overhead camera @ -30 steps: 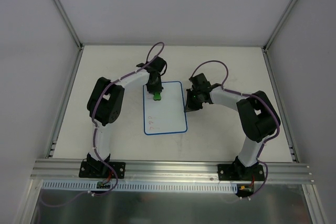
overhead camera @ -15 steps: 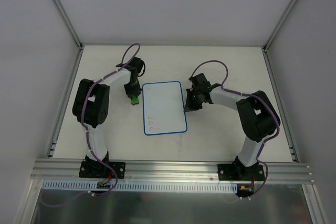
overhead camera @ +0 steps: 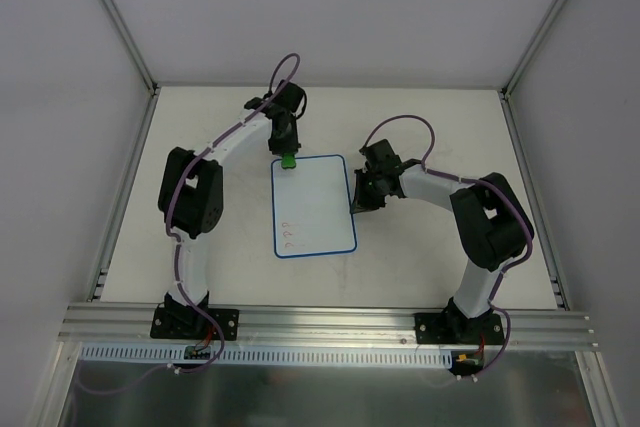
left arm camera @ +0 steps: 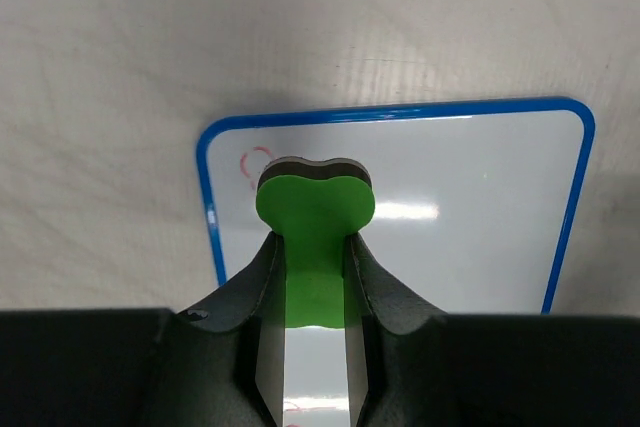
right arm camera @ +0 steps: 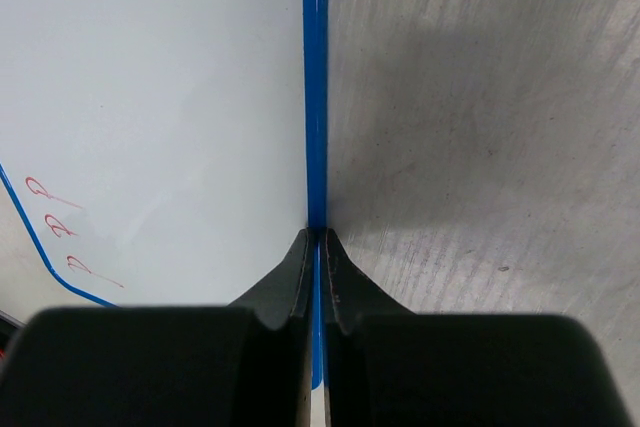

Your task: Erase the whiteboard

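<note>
The whiteboard (overhead camera: 318,197) lies flat mid-table, blue-bordered, with three small red marks (overhead camera: 288,235) at its near left. My left gripper (overhead camera: 287,152) is shut on the green bone-shaped eraser (overhead camera: 288,160), held at the board's far left corner. In the left wrist view the eraser (left arm camera: 315,209) sticks out from my left gripper (left arm camera: 313,242) over the whiteboard (left arm camera: 470,207), beside a faint red mark (left arm camera: 255,161). My right gripper (overhead camera: 355,209) is shut, tips down on the board's right edge. In the right wrist view, my right gripper (right arm camera: 318,235) meets the whiteboard (right arm camera: 170,97) on its blue border.
The off-white scuffed tabletop (overhead camera: 440,127) is bounded by grey walls and aluminium posts. A metal rail (overhead camera: 330,322) carrying both arm bases runs along the near edge. Purple cables loop above both wrists.
My left gripper swung the eraser from the board's upper part off to its left side, then back to the far left corner. The right arm stayed still.
</note>
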`<state>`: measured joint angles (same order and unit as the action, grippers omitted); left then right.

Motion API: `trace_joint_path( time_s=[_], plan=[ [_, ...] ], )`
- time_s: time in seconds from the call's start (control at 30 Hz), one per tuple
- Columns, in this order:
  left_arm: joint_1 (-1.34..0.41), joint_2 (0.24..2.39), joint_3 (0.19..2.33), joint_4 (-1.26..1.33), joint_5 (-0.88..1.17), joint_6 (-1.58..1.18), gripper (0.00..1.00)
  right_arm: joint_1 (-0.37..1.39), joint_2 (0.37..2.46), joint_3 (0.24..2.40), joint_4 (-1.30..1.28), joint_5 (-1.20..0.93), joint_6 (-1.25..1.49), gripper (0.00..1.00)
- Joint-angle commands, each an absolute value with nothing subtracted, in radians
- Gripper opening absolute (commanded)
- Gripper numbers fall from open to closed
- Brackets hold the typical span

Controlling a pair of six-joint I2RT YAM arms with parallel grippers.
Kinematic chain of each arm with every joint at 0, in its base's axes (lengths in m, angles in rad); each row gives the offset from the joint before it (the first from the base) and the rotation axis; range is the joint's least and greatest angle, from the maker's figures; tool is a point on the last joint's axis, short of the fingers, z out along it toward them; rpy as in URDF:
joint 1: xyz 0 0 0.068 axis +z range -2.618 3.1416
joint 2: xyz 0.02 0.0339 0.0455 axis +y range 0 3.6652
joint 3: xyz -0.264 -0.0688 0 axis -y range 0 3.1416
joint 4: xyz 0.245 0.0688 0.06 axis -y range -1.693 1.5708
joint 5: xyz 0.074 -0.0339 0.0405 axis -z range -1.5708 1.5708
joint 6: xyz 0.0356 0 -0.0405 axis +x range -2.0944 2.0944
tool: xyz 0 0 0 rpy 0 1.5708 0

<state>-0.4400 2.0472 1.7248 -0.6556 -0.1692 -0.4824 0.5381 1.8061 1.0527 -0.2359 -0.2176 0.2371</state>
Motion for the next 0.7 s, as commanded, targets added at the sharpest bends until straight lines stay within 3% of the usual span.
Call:
trace_joint_path(
  time_s=[0.0,0.37,0.67],
  plan=[
    [-0.462,2.115,1.788,-0.681,-0.104,-0.428,0.00,0.532,1.859,1.026,-0.345,-0.132,0.196,0.00],
    [-0.495,2.262,1.881,-0.686,-0.106,-0.390,0.00,0.532,1.858,1.029,-0.347,-0.130,0.193,0.00],
    [-0.425,2.214,1.717,-0.709,-0.138,-0.459,0.00,0.532,1.868,1.032,-0.347,-0.137,0.192,0.00]
  ],
)
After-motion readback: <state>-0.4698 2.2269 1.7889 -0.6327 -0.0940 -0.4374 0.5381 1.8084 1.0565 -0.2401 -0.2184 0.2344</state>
